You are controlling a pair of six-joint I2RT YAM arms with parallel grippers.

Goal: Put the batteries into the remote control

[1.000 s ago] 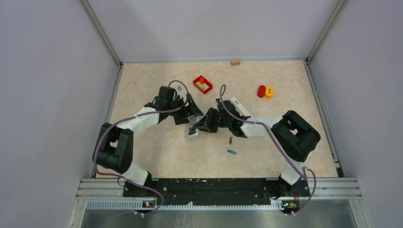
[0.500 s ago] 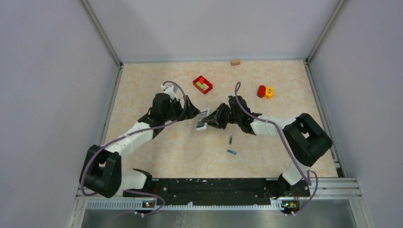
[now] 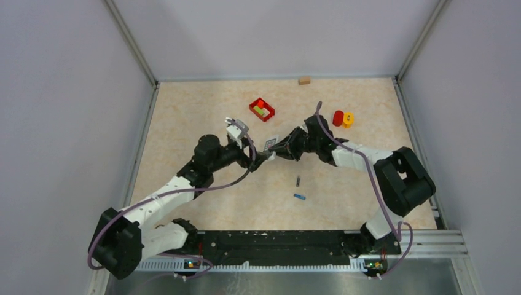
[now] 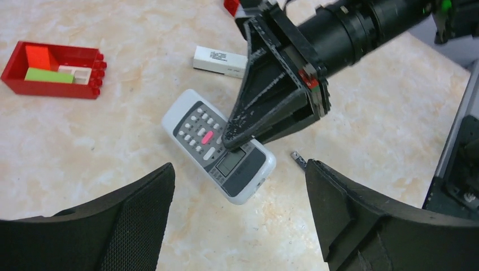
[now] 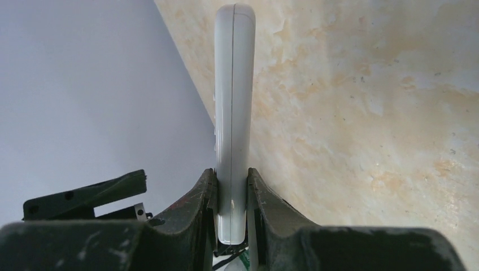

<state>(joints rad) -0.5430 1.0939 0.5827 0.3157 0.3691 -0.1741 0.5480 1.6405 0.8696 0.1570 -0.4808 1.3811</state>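
We see the big table (image 3: 203, 203) first, with the left arm (image 3: 166, 192) and the right arm (image 3: 362, 157) reaching to its middle. The right pincer (image 3: 274, 152) is nearly closed and squeezes the remote control (image 4: 217, 149) by its front and back faces. The button side faces up. The left pincer (image 4: 237, 175) is spread wide, with one finger on each side of the remote, and it holds nothing.

We think the job right now is to get a good hold so the back can be opened. The left pincer should come in slowly around the free end and close on the sides, not on the buttons. The right pincer should not let go until the left one holds tight. The battery door is likely on the back, so the remote must then be turned over.

A red tray (image 4: 53, 70) and a white bar (image 4: 220, 61) lie farther off. Of the batteries, a dark battery (image 3: 298, 180) and a blue battery (image 3: 299, 196) lie on the table, well apart from the remote. We cannot find the others.

The white bar has a dark label and the buttons have tiny marks, but they are all too small to read. We see no brand name.
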